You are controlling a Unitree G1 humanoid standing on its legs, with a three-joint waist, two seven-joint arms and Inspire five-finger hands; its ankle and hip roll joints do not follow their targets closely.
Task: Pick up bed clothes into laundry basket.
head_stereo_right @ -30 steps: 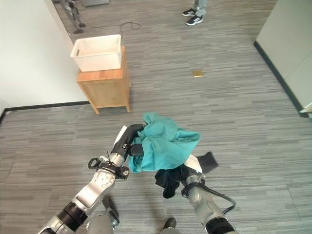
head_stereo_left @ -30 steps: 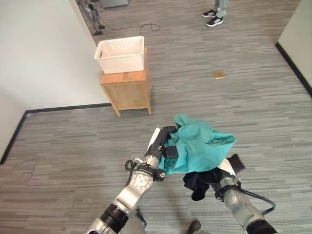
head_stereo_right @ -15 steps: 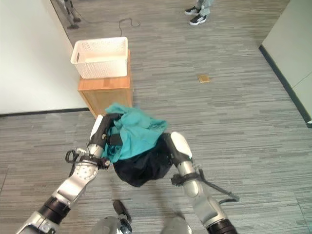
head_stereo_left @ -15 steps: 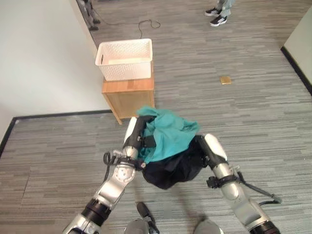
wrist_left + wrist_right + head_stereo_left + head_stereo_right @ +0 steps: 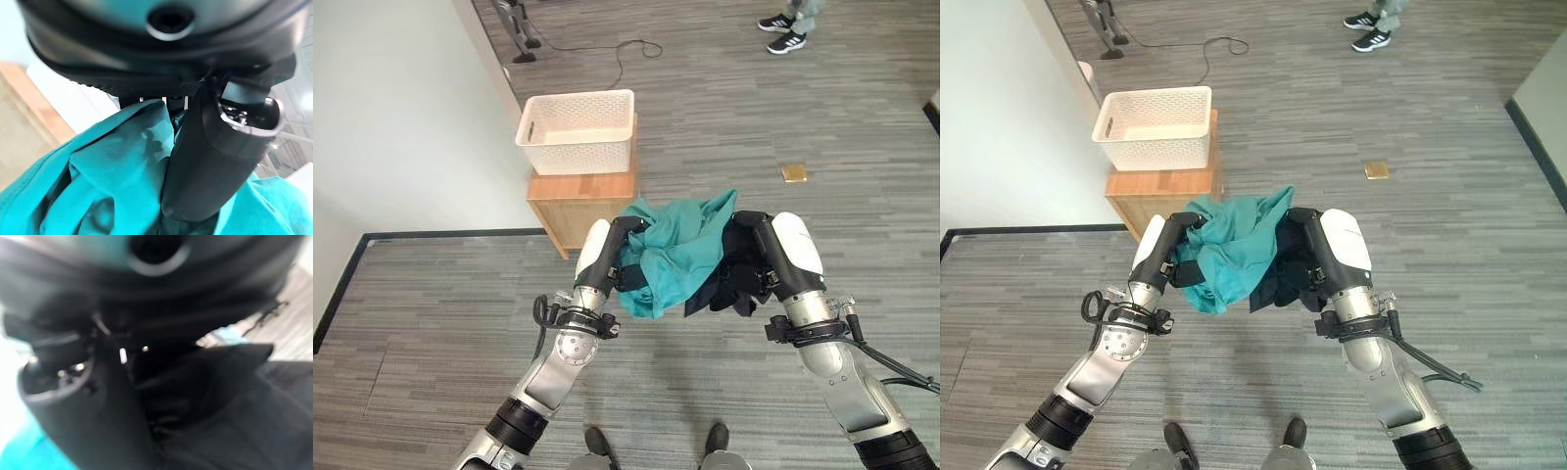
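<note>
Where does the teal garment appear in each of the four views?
Left eye view: teal garment at centre, between both hands, before the wooden cabinet.
Right eye view: centre-left, near that cabinet.
Left wrist view: fills the lower part, beside the thumb.
Right wrist view: a small teal patch at one corner.
Shared landmark: the white basket.

Crumpled teal garment [image 5: 671, 257] and black garment [image 5: 734, 279] bunched mid-air; white slatted laundry basket [image 5: 576, 131] at 11 o'clock.
</note>
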